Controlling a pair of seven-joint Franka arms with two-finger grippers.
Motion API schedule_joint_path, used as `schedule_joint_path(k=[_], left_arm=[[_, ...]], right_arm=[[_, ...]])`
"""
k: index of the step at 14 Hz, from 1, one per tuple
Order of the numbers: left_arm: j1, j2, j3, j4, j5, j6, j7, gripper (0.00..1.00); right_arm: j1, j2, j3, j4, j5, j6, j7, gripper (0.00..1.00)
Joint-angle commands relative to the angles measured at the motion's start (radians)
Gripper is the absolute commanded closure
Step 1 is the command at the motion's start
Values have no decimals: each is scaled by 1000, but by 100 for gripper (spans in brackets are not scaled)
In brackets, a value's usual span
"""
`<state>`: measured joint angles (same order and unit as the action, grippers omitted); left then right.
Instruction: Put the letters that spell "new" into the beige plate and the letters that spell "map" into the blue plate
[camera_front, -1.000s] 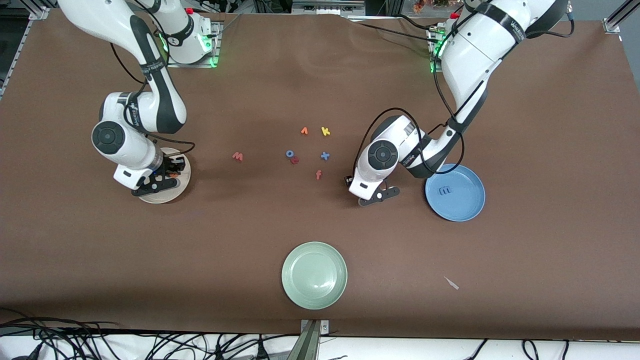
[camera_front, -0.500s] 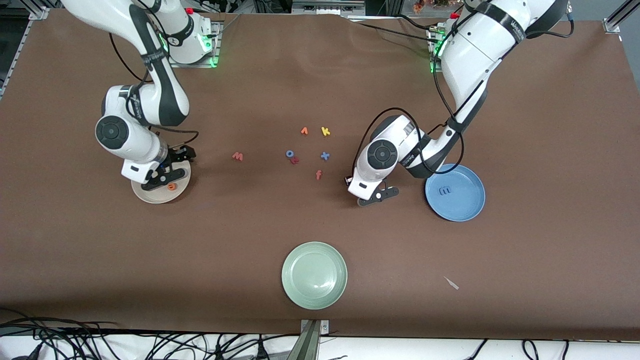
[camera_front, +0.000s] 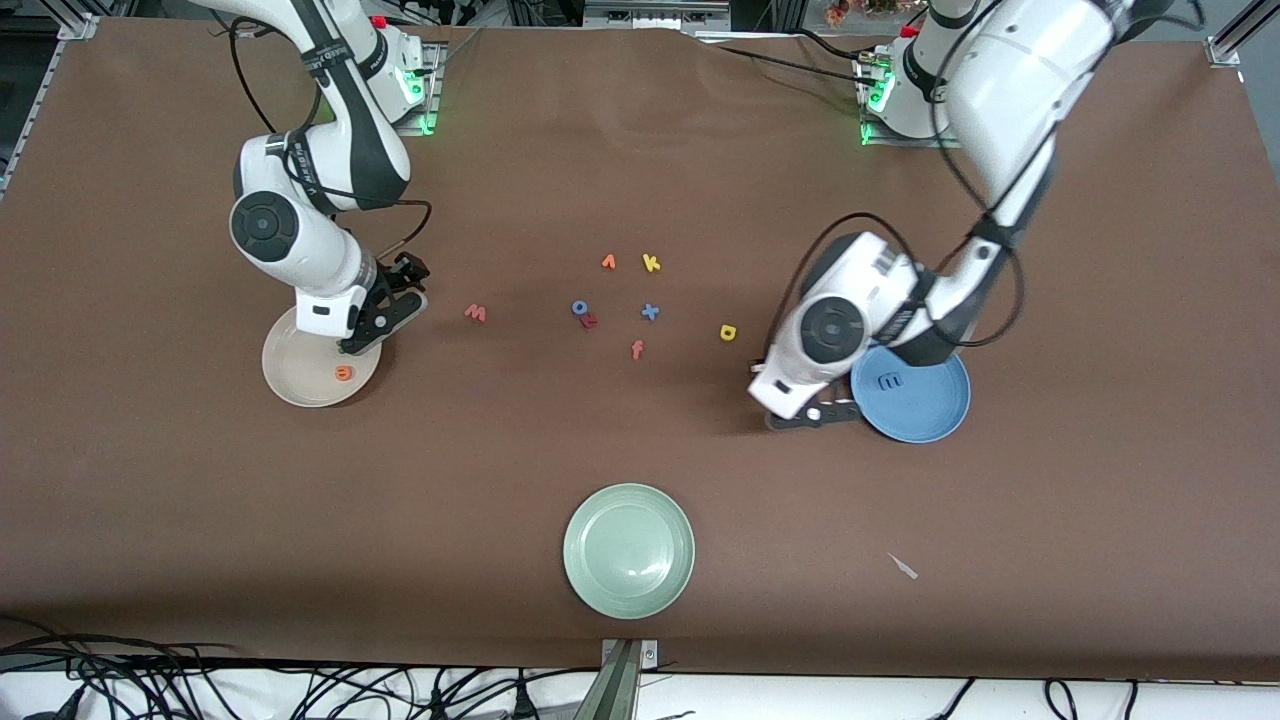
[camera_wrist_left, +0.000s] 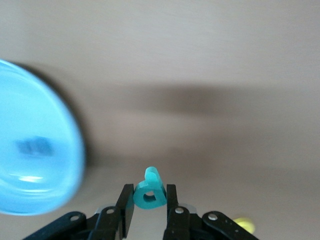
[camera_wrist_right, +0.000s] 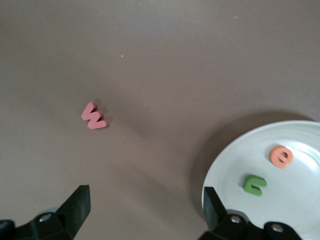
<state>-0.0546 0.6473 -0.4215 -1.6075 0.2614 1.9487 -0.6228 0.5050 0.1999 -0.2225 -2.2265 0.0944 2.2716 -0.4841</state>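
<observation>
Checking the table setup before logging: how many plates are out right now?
3. The beige plate lies at the right arm's end, the blue plate at the left arm's end under the left arm, and the pale green plate nearest the front camera.

bare table around pink w (camera_front: 475, 313) | letter cluster (camera_front: 620, 300) mid-table
</observation>
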Motion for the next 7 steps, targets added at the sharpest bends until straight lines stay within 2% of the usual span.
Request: schedule_joint_path(k=[1,3,5,6,7], left_arm=[[71,-41,-7,-48,22,-66,127,81],[125,-43,-3,-84,42,-80,205,81],[162,-37,-7,-124,88,-61,236,77],[162,-35,-5,-153,88,-25,235,61],[165,-35,-5,-172,88,4,229,1]], right_arm=[[0,-11,21,-54,-1,81,-76,0],[1,-8,64,-77,-2,136,-77,0],[1,0,74,-110,-4,208,-79,0],[3,7,103,-128,-2,251,-79,0],[3,16,120,-146,-2,302,-79,0]])
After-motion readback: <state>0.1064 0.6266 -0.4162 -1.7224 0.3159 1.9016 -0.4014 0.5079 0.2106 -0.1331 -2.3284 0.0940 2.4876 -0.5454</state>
